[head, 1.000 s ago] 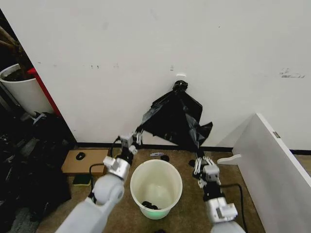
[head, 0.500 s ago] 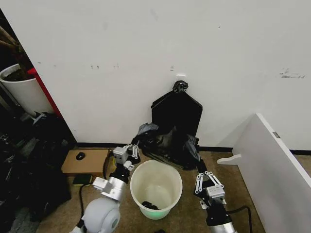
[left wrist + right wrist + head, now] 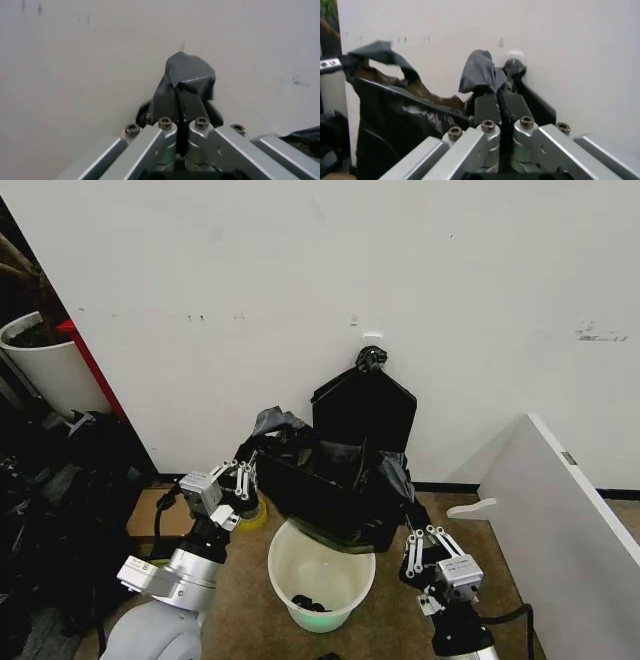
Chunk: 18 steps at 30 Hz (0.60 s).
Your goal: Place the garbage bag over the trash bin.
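The garbage bag is hanging stretched open between the two arms, its mouth gaping just above the trash bin, its lower folds drooping onto the bin's far rim. From the head view, the bin is sitting on the brown floor right in front of the wall, with small dark bits lying at its bottom. Behind the bag, a flat black bundle is hanging on the wall from a knot at its top.

The left gripper is holding the bag's left edge up beside the bin, and the left wrist view is showing what the head view cannot: its fingers are pressed together on a crumpled fold of the black plastic. The right gripper is sitting lower, at the bag's right corner, and its own wrist view is showing its fingers pinching another fold, with the bag's open interior spreading off to the side.

Compared with half a second ago, the bag is now pulled wider and lifted, the left gripper has moved outward and up, and the bag is covering the bin's back rim.
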{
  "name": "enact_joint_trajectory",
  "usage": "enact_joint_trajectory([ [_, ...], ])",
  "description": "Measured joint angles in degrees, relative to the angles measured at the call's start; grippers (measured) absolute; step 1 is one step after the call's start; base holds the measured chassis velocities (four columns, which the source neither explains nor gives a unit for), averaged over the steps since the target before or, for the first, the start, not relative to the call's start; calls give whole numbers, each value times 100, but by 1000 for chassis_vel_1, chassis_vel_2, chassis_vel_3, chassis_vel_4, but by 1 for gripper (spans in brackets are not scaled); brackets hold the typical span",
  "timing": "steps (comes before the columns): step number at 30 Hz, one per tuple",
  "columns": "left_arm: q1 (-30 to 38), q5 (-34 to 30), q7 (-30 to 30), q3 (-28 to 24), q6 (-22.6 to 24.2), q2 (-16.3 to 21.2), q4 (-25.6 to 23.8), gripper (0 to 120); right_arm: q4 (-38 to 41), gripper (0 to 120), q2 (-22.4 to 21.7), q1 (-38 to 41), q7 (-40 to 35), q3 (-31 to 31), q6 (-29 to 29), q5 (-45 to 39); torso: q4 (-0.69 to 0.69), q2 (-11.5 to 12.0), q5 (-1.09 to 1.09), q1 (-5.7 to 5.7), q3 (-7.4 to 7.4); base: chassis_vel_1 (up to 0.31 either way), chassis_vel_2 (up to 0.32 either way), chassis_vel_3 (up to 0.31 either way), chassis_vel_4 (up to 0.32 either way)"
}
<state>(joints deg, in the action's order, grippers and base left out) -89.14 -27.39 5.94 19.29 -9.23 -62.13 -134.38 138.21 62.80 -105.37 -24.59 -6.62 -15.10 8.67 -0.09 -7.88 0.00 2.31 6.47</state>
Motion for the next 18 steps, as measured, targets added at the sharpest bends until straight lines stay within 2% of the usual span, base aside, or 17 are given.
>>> enact_joint_trajectory([
  [2, -20, 7, -15, -229, -34, -193, 401, 0, -355, 0, 82, 111, 21, 105, -55, 35, -1, 1, 0, 0, 0, 0, 0, 0, 0],
  [3, -20, 7, -15, -229, -34, -193, 401, 0, -355, 0, 82, 111, 21, 105, -55, 35, -1, 1, 0, 0, 0, 0, 0, 0, 0],
  [7, -5, 339, -86, -400, -140, -368, 1140, 0, -1219, 0, 203, 366, 22, 384, -94, 43, 0, 2, 0, 0, 0, 0, 0, 0, 0],
  [11, -5, 478, -92, -416, -186, -371, 1353, 0, -1453, 0, 213, 430, 7, 492, -84, 13, 1, 2, -3, 0, 0, 0, 0, 0, 0],
  [13, -39, 589, -103, -426, -242, -336, 1491, 0, -1518, 0, 190, 452, 8, 570, -30, -73, 2, 2, -12, 0, 0, 0, 0, 0, 0],
  [18, -54, 766, -113, -430, -349, -284, 1691, 0, -1609, 0, 140, 481, 12, 612, 35, -193, 3, 1, -12, 1, 0, 0, 0, 0, 0],
])
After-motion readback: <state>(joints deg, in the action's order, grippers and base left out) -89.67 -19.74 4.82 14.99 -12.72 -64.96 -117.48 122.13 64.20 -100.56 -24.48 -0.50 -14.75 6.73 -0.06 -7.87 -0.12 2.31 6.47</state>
